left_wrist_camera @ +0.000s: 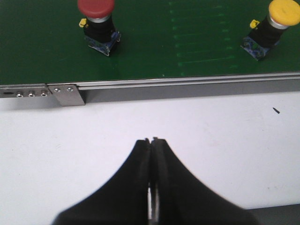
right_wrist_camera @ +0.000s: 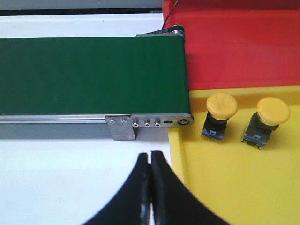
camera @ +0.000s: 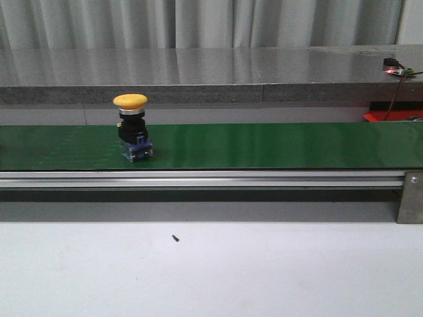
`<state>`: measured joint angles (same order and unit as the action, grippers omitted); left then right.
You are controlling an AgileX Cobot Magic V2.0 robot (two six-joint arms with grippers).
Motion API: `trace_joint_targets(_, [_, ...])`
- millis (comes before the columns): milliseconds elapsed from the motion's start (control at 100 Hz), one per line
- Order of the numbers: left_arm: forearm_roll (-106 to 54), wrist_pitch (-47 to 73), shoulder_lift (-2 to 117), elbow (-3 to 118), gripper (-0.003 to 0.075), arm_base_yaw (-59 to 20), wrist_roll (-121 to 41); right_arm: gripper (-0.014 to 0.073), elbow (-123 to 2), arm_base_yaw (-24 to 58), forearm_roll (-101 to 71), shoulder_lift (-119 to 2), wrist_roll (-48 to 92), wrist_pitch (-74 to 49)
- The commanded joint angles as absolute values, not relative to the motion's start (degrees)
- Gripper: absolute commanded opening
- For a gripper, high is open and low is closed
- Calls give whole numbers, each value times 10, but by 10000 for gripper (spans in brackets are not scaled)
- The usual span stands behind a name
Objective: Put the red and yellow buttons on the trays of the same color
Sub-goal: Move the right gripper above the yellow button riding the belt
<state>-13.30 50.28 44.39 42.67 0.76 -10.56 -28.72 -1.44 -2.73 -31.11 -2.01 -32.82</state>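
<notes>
A yellow button [camera: 131, 125] stands upright on the green conveyor belt [camera: 264, 145] in the front view, left of centre. The left wrist view shows that yellow button [left_wrist_camera: 272, 26] and a red button [left_wrist_camera: 97, 21] apart on the belt [left_wrist_camera: 187, 42]. My left gripper [left_wrist_camera: 151, 139] is shut and empty over the white table, short of the belt. My right gripper [right_wrist_camera: 150, 153] is shut and empty beside the yellow tray [right_wrist_camera: 234, 187], which holds two yellow buttons [right_wrist_camera: 219, 115] [right_wrist_camera: 267, 121]. The red tray [right_wrist_camera: 243, 47] lies beyond it, by the belt's end.
An aluminium rail [camera: 198, 178] with a metal bracket [camera: 410, 197] runs along the belt's near side. A small dark speck [camera: 175, 238] lies on the white table. A grey ledge [camera: 211, 72] runs behind the belt, with a small circuit board and wires [camera: 396, 68] at its right end.
</notes>
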Motion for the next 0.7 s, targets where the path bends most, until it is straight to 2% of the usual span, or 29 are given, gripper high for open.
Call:
trace_joint_targets(0, [-141,467,402,418,-20,3,-111,-68,-329,-13,-27,-341,-12,-306])
trace_joint_targets(130, [-137,466,348,385,-20,3,-111,-68,-367,-1,-27,-388,-9,-327])
trace_joint_targets(340, [-137,468,285,361,-20,3,-111,-68,-444,66,-27,-472,15,-368])
trace_joint_targets(690, [-137,474,262,361,-20,3,-111,-64,-599,180,-27,-646,16,-423])
